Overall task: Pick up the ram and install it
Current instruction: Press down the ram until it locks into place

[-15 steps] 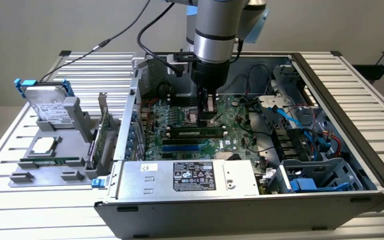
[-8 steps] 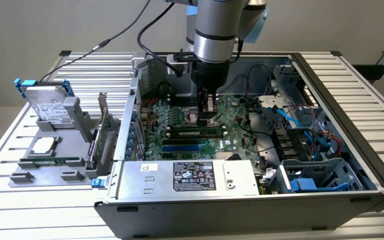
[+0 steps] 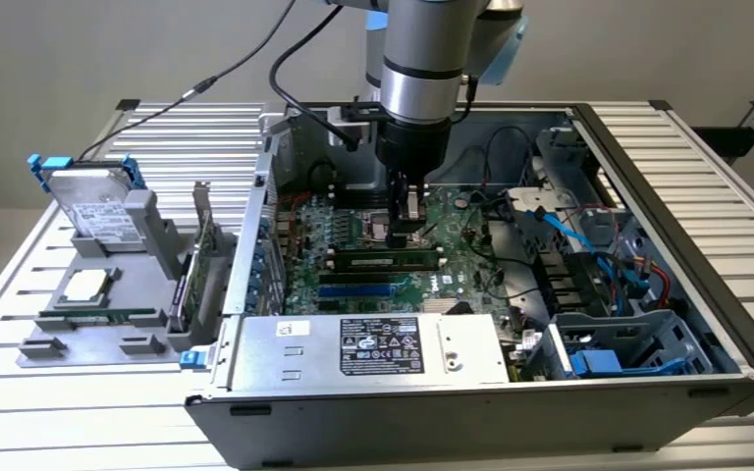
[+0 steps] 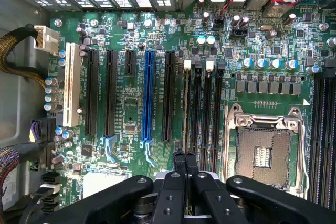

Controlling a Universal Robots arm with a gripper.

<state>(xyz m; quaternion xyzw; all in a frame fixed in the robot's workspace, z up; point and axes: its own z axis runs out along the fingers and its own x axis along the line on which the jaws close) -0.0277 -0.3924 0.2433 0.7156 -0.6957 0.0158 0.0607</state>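
Note:
The ram (image 3: 380,260), a narrow green stick with black chips, stands on edge in a black slot of the motherboard (image 3: 350,231) inside the open computer case. In the wrist view the ram (image 4: 186,109) is a thin line running straight up to the closed fingertips (image 4: 179,160). My gripper (image 3: 407,238) hangs straight down over the middle of the stick. The gripper (image 4: 185,162) is shut, with nothing between its two fingers. The whole stick shows in the exterior view.
Empty black memory slots (image 4: 216,114) and the open CPU socket (image 4: 263,153) lie beside the ram. The power supply (image 3: 366,348) fills the case front, with cables (image 3: 573,231) at the exterior view's right. Outside, a grey holder (image 3: 89,339) carries a hard drive (image 3: 89,201) and a bracketed green card (image 3: 201,257).

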